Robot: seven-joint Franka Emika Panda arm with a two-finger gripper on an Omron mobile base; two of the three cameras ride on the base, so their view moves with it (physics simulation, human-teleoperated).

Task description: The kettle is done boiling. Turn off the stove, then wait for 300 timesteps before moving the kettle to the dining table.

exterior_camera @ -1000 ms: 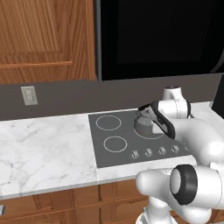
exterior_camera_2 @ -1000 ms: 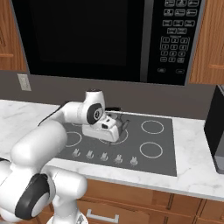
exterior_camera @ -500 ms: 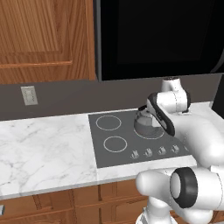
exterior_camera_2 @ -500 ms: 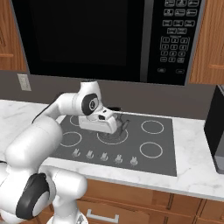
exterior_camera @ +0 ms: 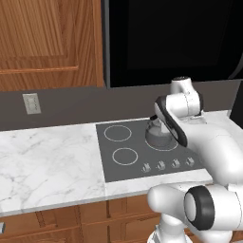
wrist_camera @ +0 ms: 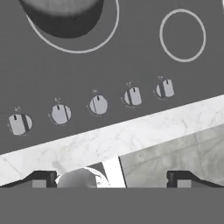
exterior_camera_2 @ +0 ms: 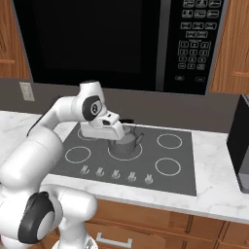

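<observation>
Gripper (wrist_camera: pixel 109 177) spread wide; two dark fingertips (wrist_camera: pixel 40 178) sit far apart at the bottom of the hand view, nothing between them. Hand is raised above the stove (wrist_camera: pixel 131 52), looking down at its front strip.

Kettle (exterior_camera_2: pixel 124 141): grey, squat, black handle. It stands on a ringed burner of the stove, just below and beyond the hand. In the hand view its dark rounded body (wrist_camera: pixel 61 15) fills the top left, inside a large white ring. In the left base view the kettle (exterior_camera: pixel 159 134) is partly covered by the arm's wrist. Fingers are not touching it in any view.

Knobs (wrist_camera: pixel 98 105): a row of five silver ones crosses the middle of the hand view, between the fingertips and the kettle. From the right base view the knobs (exterior_camera_2: pixel 115 173) line the front edge of the stove, nearer the base than the hand. Their pointers all point roughly straight up in the hand view.

A smaller burner ring (wrist_camera: pixel 182 35) lies at the upper right of the hand view, beside the kettle's ring.

Counter (exterior_camera: pixel 47 161): white marble, runs around the stove; a strip of it shows just ahead of the fingertips in the hand view.

Microwave (exterior_camera_2: pixel 116 44), dark-fronted, hangs above and behind the hand. Wall outlet (exterior_camera: pixel 31 103) sits well off to the hand's left.
</observation>
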